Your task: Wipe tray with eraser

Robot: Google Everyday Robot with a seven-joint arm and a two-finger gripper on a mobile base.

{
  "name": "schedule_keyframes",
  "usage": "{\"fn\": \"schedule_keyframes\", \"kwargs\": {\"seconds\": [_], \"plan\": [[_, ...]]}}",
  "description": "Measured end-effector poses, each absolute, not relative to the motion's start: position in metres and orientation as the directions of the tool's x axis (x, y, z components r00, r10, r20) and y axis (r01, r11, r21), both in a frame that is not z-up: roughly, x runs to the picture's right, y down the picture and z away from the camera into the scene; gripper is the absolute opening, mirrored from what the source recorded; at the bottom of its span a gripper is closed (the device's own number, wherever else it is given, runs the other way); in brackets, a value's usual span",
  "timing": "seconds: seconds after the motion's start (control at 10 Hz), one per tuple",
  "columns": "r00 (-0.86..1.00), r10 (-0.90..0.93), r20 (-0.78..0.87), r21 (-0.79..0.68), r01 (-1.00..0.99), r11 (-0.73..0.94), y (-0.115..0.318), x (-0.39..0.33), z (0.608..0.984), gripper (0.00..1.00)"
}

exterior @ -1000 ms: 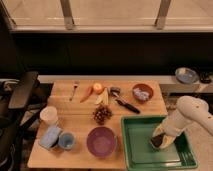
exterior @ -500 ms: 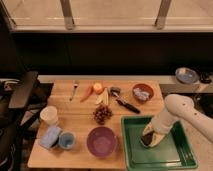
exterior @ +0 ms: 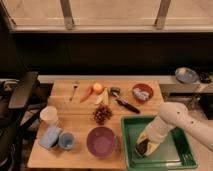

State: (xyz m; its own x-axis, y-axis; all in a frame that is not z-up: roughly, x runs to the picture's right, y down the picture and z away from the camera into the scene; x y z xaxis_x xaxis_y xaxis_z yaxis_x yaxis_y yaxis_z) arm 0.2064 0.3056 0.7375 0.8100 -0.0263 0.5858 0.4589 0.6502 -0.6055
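Note:
The large green tray [exterior: 172, 151] sits at the front right of the wooden table. The white arm reaches in from the right, and my gripper [exterior: 143, 146] is down inside the tray at its left front part. The dark, nearly black eraser [exterior: 142, 148] is at the gripper's tip, pressed against the tray floor. The gripper's fingers show beside the eraser.
A purple bowl [exterior: 100, 141] stands left of the tray. Grapes [exterior: 102, 114], a black-handled utensil [exterior: 125, 104], a red bowl [exterior: 142, 92], a carrot [exterior: 86, 92], an apple, a banana, a fork, a white cup [exterior: 49, 115], a blue cup [exterior: 66, 140] and a blue sponge-like block [exterior: 51, 136] lie on the table.
The gripper and the eraser have moved left and toward the front across the tray floor, from near the tray's middle to its left front part.

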Motion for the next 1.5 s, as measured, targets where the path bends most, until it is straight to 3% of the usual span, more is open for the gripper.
{"fn": "schedule_keyframes", "kwargs": {"seconds": [0.7, 1.5], "plan": [[0.87, 0.034, 0.492, -0.666, 0.351, 0.658, 0.28, 0.288, 0.758, 0.02], [0.786, -0.031, 0.618, -0.602, 0.497, 0.625, 0.281, 0.189, 0.768, 0.02]]}}
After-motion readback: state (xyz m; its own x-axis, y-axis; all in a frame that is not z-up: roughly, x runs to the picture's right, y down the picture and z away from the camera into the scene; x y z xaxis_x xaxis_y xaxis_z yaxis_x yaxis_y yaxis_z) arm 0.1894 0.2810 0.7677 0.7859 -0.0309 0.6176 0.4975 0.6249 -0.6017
